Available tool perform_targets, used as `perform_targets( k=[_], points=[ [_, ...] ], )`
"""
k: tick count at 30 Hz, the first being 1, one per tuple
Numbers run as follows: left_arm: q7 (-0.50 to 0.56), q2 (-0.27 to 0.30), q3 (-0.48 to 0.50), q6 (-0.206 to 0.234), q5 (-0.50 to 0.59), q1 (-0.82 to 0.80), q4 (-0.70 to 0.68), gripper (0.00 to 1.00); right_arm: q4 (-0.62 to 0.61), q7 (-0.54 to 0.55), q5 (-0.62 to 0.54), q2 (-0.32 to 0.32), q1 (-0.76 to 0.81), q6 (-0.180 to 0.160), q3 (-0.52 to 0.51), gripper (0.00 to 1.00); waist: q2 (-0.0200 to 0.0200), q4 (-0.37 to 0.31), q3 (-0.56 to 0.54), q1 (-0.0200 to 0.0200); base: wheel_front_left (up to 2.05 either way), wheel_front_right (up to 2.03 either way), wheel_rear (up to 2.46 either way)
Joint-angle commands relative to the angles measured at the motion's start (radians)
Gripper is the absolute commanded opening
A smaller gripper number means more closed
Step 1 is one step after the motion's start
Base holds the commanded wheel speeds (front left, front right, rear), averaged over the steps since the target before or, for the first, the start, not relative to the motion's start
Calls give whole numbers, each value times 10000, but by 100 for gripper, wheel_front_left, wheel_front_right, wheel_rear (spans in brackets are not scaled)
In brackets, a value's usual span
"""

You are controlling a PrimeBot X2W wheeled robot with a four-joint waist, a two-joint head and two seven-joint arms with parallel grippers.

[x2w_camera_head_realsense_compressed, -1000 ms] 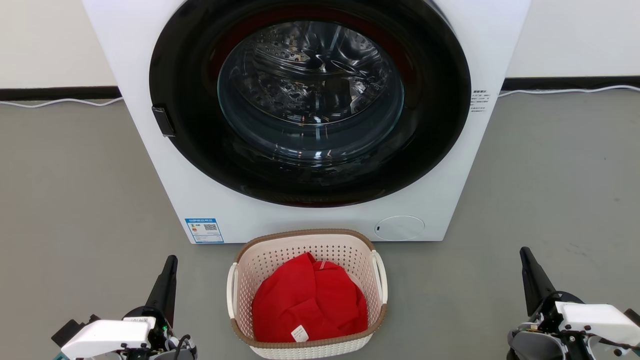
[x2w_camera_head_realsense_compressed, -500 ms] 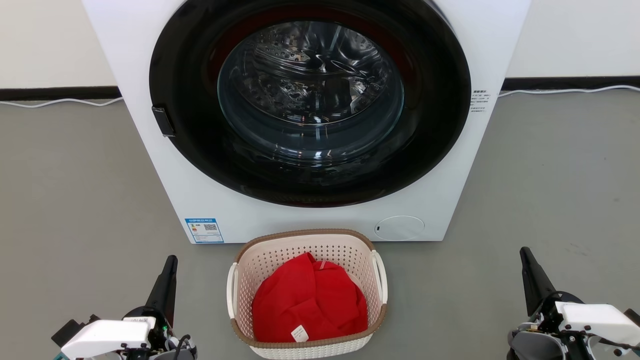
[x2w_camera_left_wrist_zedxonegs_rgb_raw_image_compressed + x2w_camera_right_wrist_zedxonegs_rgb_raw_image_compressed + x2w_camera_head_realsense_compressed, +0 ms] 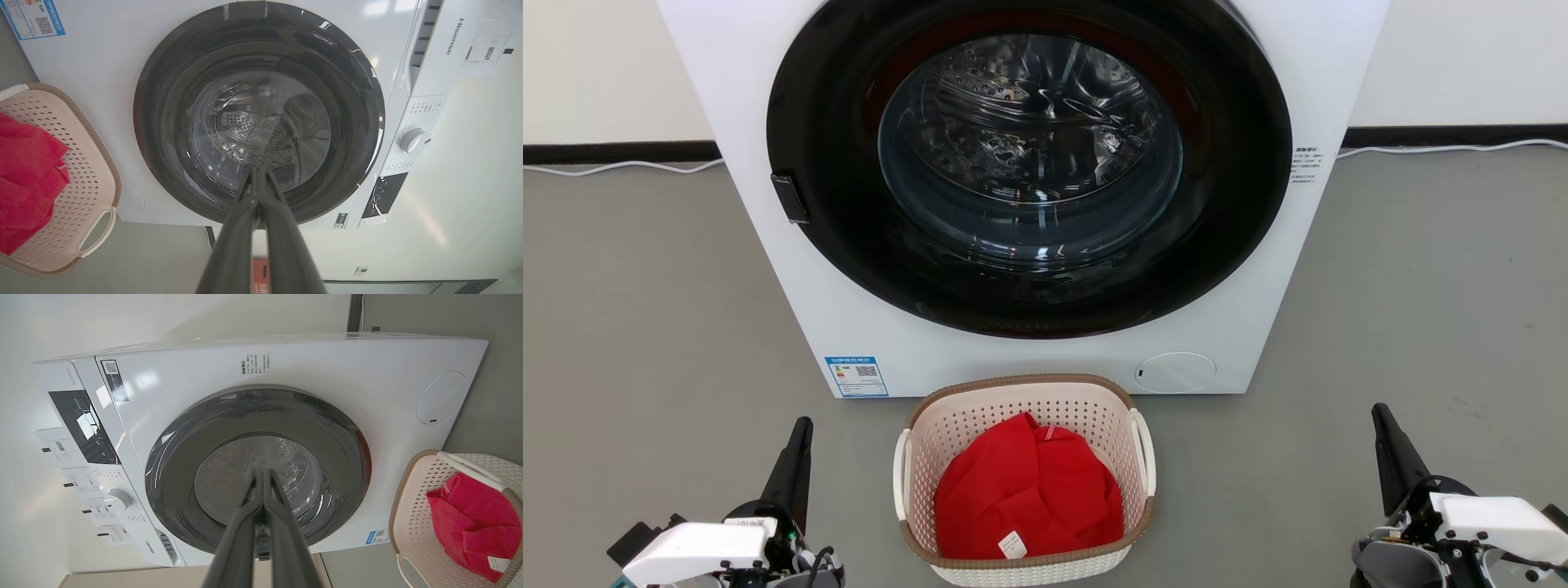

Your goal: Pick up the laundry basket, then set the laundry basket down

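Grey floor (image 3: 645, 327) carries the laundry basket (image 3: 1021, 380) before the washing machine (image 3: 727, 82). Left tool (image 3: 802, 426) and right tool (image 3: 1379, 413) flank the basket, both closed and empty; pick-up and set-down are not yet begun.

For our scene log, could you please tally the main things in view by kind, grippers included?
Washing machine: 1
Laundry basket: 1
Red garment: 1
Grippers: 2 (left gripper, right gripper)
Total: 5
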Motion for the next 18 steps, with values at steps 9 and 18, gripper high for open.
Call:
perform_targets(
  k=[9, 18],
  points=[
    [60, 127, 300, -71, -64, -525, -281, 0, -284, 80, -26, -31, -412, 73, 188, 0, -1, 0, 0, 0, 0, 0, 0],
    [60, 127, 300, -71, -64, -525, -281, 0, -284, 80, -26, -31, -412, 73, 188, 0, -1, 0, 0, 0, 0, 0, 0]
  ],
)
